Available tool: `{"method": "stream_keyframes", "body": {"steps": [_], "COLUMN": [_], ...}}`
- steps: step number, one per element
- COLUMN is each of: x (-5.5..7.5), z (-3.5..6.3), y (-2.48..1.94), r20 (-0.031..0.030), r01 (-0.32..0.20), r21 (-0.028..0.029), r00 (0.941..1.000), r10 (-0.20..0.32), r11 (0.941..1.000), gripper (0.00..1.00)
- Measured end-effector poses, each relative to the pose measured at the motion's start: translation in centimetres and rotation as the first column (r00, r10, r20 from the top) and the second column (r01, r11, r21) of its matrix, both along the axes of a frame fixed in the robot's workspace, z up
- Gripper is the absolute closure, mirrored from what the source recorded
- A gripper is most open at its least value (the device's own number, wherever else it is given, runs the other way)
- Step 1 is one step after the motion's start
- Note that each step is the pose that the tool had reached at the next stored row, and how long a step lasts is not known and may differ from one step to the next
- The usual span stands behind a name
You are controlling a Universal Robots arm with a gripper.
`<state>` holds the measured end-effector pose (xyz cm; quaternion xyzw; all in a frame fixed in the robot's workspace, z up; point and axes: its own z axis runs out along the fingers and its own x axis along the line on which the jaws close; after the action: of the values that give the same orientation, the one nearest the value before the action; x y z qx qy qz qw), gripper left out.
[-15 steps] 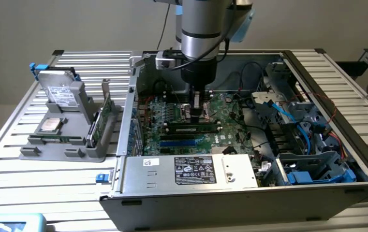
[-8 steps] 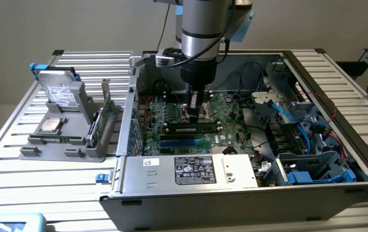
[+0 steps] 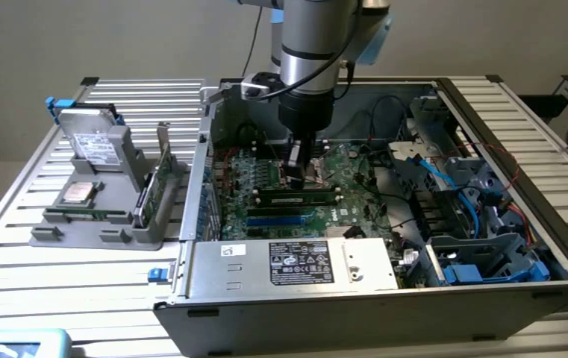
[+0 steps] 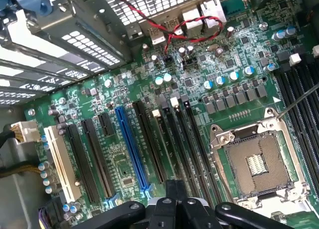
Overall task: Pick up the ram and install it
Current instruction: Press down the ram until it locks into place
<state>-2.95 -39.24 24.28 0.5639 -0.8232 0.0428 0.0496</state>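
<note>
Wrist view: black hand point(image 4: 175, 201) pinched over glossy green motherboard point(image 4: 124, 159).

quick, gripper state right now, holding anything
gripper: shut, low inside the computer case over the motherboard; it holds nothing.

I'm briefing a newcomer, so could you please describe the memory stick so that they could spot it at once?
Look into the open computer case and find the green main board on its floor. Just in front of the arm's gripper, towards the labelled metal box, the ram lies crosswise. Unlike the blue slots beside it, it is a narrow green strip carrying a row of dark chips.
</note>
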Motion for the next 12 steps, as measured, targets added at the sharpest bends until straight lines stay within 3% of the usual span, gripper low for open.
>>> {"method": "stream_keyframes", "body": {"steps": [6, 12], "x": [0.0, 0.0], "z": [-0.03, -0.04], "y": [0.0, 0.0], "r20": [0.0, 0.0], "r01": [0.084, 0.168], "r21": [0.0001, 0.0001], "r00": [0.9965, 0.9858], "r10": [-0.084, -0.168], "r11": [0.9965, 0.9858], "gripper": [0.89, 0.89]}}
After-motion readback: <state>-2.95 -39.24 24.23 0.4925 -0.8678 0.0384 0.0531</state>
